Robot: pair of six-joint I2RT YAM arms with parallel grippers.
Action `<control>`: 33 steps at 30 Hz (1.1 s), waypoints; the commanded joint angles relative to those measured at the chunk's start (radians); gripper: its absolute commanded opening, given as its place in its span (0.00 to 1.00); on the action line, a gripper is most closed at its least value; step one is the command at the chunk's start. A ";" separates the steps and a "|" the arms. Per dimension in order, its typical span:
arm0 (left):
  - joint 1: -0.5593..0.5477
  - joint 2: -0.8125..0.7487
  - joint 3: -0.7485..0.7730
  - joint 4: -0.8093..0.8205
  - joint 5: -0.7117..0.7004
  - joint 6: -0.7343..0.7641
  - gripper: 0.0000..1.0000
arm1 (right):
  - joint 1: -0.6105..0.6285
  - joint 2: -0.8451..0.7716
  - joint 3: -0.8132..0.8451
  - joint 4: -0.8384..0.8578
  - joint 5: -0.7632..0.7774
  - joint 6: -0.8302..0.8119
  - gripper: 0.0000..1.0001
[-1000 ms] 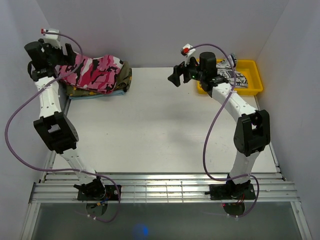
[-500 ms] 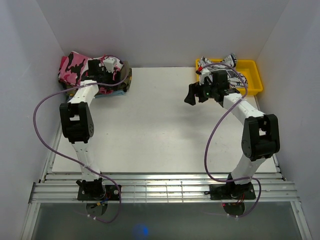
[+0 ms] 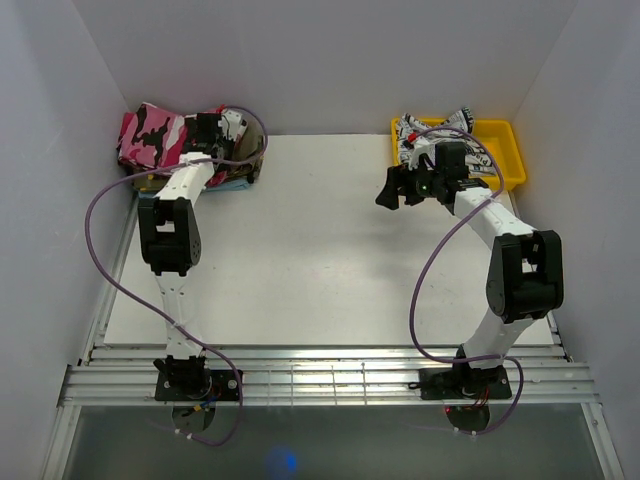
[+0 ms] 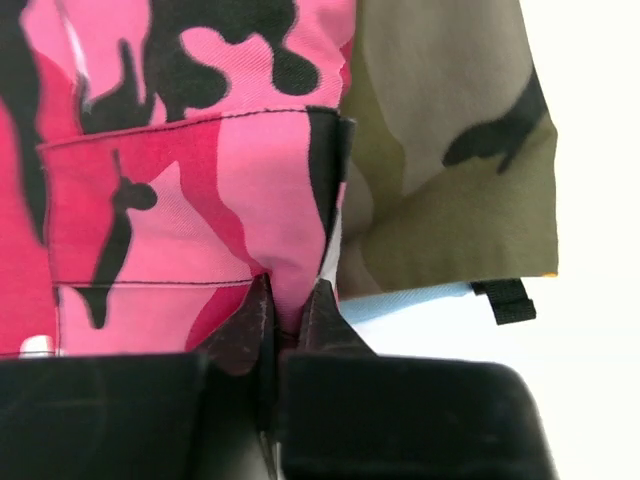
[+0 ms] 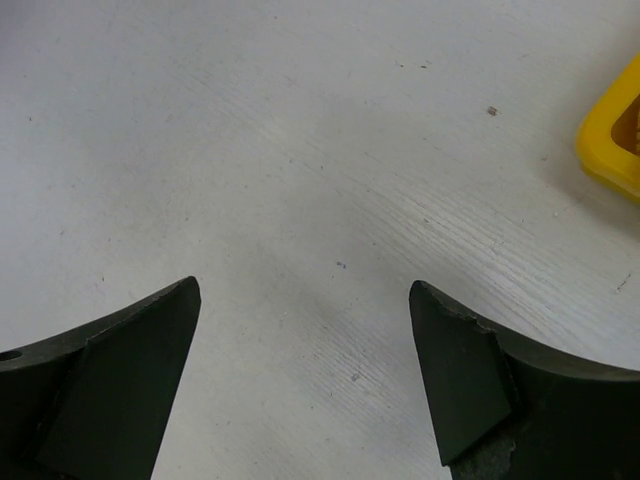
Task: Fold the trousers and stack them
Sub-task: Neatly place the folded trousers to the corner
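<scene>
The trousers (image 3: 150,135), pink, white and black camouflage, lie folded on top of a pile at the far left corner of the table. My left gripper (image 3: 212,130) sits at the pile's right edge. In the left wrist view its jaws (image 4: 290,300) are shut on a fold of the trousers (image 4: 180,200) just under a pocket seam. Pink cloth is pinched between the tips. My right gripper (image 3: 392,190) hangs over bare table left of the tray, and the right wrist view shows it open (image 5: 305,300) with nothing between the fingers.
Under the trousers lie an olive camouflage garment (image 4: 440,180) and a light blue one (image 4: 420,300). A yellow tray (image 3: 505,150) at the far right holds a white garment with black print (image 3: 430,128). Its corner shows in the right wrist view (image 5: 615,150). White walls enclose the table.
My left arm swung from the pile's left side to its right edge and shut on the trousers. The trousers' top layer shifted left. My right arm moved slightly right and nearer.
</scene>
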 commanded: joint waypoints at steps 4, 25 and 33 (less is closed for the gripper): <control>-0.002 0.033 0.312 -0.104 0.065 -0.105 0.00 | -0.012 -0.057 -0.006 0.013 -0.033 0.016 0.90; -0.025 0.014 0.354 -0.164 0.240 -0.357 0.98 | -0.027 -0.040 0.051 -0.106 -0.024 -0.027 0.90; 0.050 -0.271 0.186 -0.425 0.479 -0.250 0.98 | -0.131 -0.206 0.059 -0.294 0.054 -0.162 0.90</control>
